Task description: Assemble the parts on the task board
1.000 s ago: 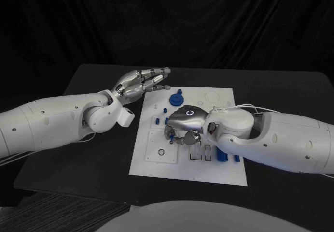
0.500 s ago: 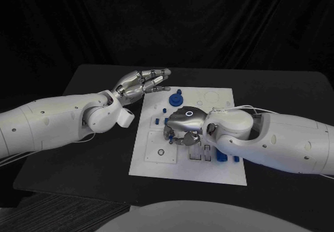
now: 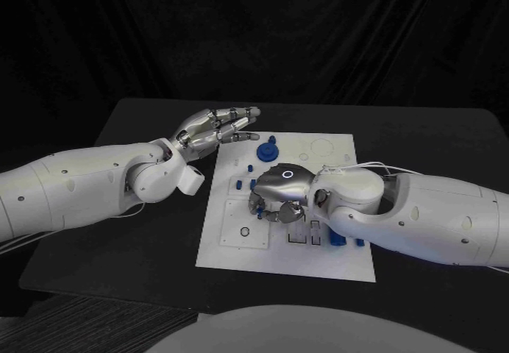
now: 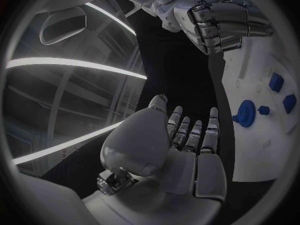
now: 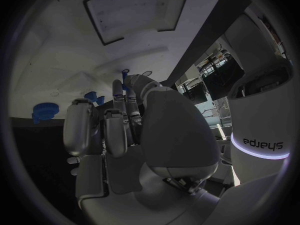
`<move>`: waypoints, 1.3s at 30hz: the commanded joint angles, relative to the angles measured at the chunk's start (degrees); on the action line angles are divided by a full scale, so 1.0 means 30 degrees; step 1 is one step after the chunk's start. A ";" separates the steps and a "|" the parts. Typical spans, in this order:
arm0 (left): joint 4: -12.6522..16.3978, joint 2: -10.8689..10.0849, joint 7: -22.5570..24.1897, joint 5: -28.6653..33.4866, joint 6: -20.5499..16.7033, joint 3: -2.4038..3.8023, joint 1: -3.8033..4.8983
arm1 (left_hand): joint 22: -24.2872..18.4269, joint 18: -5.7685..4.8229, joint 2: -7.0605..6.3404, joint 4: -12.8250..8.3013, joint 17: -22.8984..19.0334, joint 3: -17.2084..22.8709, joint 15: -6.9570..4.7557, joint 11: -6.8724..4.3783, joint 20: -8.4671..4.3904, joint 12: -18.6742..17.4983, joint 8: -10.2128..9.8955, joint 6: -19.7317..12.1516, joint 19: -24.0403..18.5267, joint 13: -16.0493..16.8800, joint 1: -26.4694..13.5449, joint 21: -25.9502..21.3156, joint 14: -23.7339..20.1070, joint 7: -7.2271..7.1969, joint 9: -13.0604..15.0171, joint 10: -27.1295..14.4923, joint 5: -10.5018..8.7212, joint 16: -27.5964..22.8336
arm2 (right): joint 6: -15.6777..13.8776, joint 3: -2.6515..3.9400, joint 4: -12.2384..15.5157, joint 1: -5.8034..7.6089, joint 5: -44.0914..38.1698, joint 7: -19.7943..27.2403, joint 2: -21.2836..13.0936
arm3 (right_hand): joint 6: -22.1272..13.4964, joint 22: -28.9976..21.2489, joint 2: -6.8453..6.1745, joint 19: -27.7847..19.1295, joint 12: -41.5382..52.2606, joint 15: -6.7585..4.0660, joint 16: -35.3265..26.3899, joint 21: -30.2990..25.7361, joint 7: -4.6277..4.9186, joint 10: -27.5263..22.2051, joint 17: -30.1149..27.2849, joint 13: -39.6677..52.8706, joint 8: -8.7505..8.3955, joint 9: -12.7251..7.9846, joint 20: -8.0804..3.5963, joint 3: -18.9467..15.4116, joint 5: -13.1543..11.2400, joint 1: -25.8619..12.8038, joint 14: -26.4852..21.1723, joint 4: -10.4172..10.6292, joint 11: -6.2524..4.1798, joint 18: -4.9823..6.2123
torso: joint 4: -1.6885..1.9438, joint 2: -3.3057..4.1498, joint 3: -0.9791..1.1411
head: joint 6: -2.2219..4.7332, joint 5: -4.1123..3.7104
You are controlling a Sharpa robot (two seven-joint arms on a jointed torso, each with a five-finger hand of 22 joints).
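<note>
The robot's right hand (image 3: pixel 278 193) hovers low over the middle of the white task board (image 3: pixel 244 254), fingers curled downward among the small blue parts (image 3: pixel 252 184); whether they pinch one cannot be told. The left hand (image 3: pixel 215 125) hangs above the black table (image 3: pixel 148 257) just off the board's far left corner, fingers extended side by side and holding nothing, near a round blue part (image 3: pixel 268 151)

The task board (image 3: pixel 249 250) lies in the middle of the table (image 3: pixel 127 250). The right hand (image 3: pixel 278 193) is over the board's middle; the left hand (image 3: pixel 215 125) hangs beyond its far left corner (off the board). A round part (image 3: pixel 268 151) stands near the far edge.
</note>
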 commanded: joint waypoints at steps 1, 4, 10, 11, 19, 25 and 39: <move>0.0010 0.0041 0.0095 0.0089 0.0321 0.0016 -0.0050 | -0.0030 -0.0048 0.0013 -0.0015 -0.0025 0.0080 0.0112 -0.0029 -0.0007 -0.0089 0.0050 0.0027 0.0112 -0.0019 0.0166 0.0042 -0.0021 0.0030 -0.0001 -0.0098 0.0091 0.0063 | -0.0186 0.0011 -0.0005 -0.0082 -0.0027 -0.0399 0.0005 | 0.0021 0.3507 0.0026 -0.0010 0.0039 0.0174 0.0011 -0.0099 0.0121 0.0103 0.2272 -0.0008 -0.0118 -0.0010 0.0165 0.0113 0.0067 0.0114 0.1357 -0.0024 -0.0030 -0.0031 | 0.0003 0.0003 0.0001 | -0.0004 -0.0011; 0.0003 0.0042 0.0070 0.0089 0.0339 0.0016 -0.0070 | -0.0036 -0.0056 0.0020 -0.0016 -0.0027 0.0092 0.0137 -0.0013 -0.0004 -0.0085 0.0065 0.0072 0.0119 -0.0016 0.0171 0.0043 -0.0026 0.0054 0.0005 -0.0106 0.0093 0.0065 | -0.0190 0.0011 -0.0018 -0.0126 -0.0027 -0.0407 0.0015 | 0.0016 0.3504 0.0022 -0.0015 0.0017 0.0182 0.0004 -0.0104 0.0132 0.0089 0.2260 -0.0018 -0.0145 -0.0029 0.0171 0.0120 0.0078 0.0076 0.1353 -0.0024 -0.0018 -0.0029 | 0.0009 -0.0005 0.0003 | -0.0004 -0.0041; -0.0034 0.0060 0.0053 0.0089 0.0359 0.0016 -0.0114 | -0.0036 -0.0056 0.0020 -0.0016 -0.0027 0.0092 0.0137 -0.0013 -0.0004 -0.0085 0.0065 0.0072 0.0119 -0.0016 0.0171 0.0043 -0.0026 0.0054 0.0005 -0.0106 0.0093 0.0065 | -0.0214 0.0011 -0.0026 -0.0198 -0.0027 -0.0417 0.0051 | 0.0016 0.3504 0.0022 -0.0015 0.0017 0.0182 0.0004 -0.0104 0.0132 0.0089 0.2260 -0.0018 -0.0145 -0.0029 0.0171 0.0120 0.0078 0.0076 0.1353 -0.0024 -0.0018 -0.0029 | 0.0010 0.0001 -0.0004 | -0.0004 -0.0023; -0.0038 0.0062 0.0052 0.0089 0.0361 0.0016 -0.0123 | -0.0041 -0.0062 0.0027 -0.0018 -0.0028 0.0103 0.0149 -0.0003 -0.0003 -0.0091 0.0069 0.0072 0.0125 -0.0016 0.0176 0.0044 -0.0029 0.0068 0.0006 -0.0114 0.0099 0.0067 | -0.0204 0.0011 -0.0033 -0.0211 -0.0027 -0.0419 0.0058 | 0.0016 0.3504 0.0022 -0.0015 0.0017 0.0182 0.0004 -0.0104 0.0132 0.0089 0.2260 -0.0018 -0.0145 -0.0029 0.0171 0.0120 0.0078 0.0076 0.1353 -0.0024 -0.0018 -0.0029 | 0.0007 0.0005 0.0004 | -0.0004 -0.0023; -0.0059 0.0066 0.0027 0.0089 0.0392 0.0016 -0.0190 | -0.0041 -0.0062 0.0027 -0.0018 -0.0028 0.0103 0.0149 -0.0003 -0.0003 -0.0091 0.0069 0.0072 0.0125 -0.0016 0.0176 0.0044 -0.0029 0.0068 0.0006 -0.0114 0.0099 0.0067 | -0.0123 0.0011 -0.0163 -0.0305 -0.0027 -0.0503 0.0081 | 0.0018 0.3501 0.0024 -0.0022 0.0005 0.0187 0.0002 -0.0113 0.0133 0.0085 0.2256 -0.0023 -0.0165 -0.0043 0.0177 0.0132 0.0087 0.0056 0.1351 -0.0033 -0.0017 -0.0027 | 0.0015 0.0010 0.0002 | -0.0004 -0.0033; -0.0075 0.0070 0.0006 0.0089 0.0411 0.0016 -0.0233 | -0.0049 -0.0071 0.0040 -0.0023 -0.0029 0.0124 0.0165 0.0016 -0.0001 -0.0084 0.0086 0.0125 0.0135 -0.0013 0.0188 0.0047 -0.0032 0.0089 0.0013 -0.0119 0.0107 0.0071 | 0.0079 0.0011 -0.0177 -0.0338 -0.0027 -0.0615 0.0054 | -0.0058 0.3474 -0.0009 -0.0071 -0.0046 0.0215 -0.0028 -0.0185 0.0154 0.0027 0.2205 -0.0025 -0.0323 -0.0141 0.0205 0.0128 -0.0263 -0.0037 0.1329 -0.0126 0.0001 -0.0008 | 0.0012 0.0004 -0.0002 | -0.0004 -0.0025; -0.0093 0.0051 -0.0068 0.0089 0.0478 0.0018 -0.0319 | -0.0057 -0.0081 0.0060 -0.0034 -0.0029 0.0154 0.0178 0.0032 0.0001 -0.0083 0.0097 0.0146 0.0150 -0.0011 0.0208 0.0051 -0.0027 0.0108 0.0017 -0.0126 0.0131 0.0079 | 0.0456 0.0011 -0.0183 -0.0376 -0.0027 -0.0842 0.0007 | -0.0541 0.3399 0.0001 -0.0218 -0.0090 0.0249 -0.0117 -0.0405 0.0152 -0.0554 0.2053 0.0025 -0.0808 -0.0410 0.0265 0.0013 -0.1262 -0.0295 0.1260 -0.0287 0.0048 0.0045 | 0.0008 0.0019 0.0010 | -0.0004 -0.0085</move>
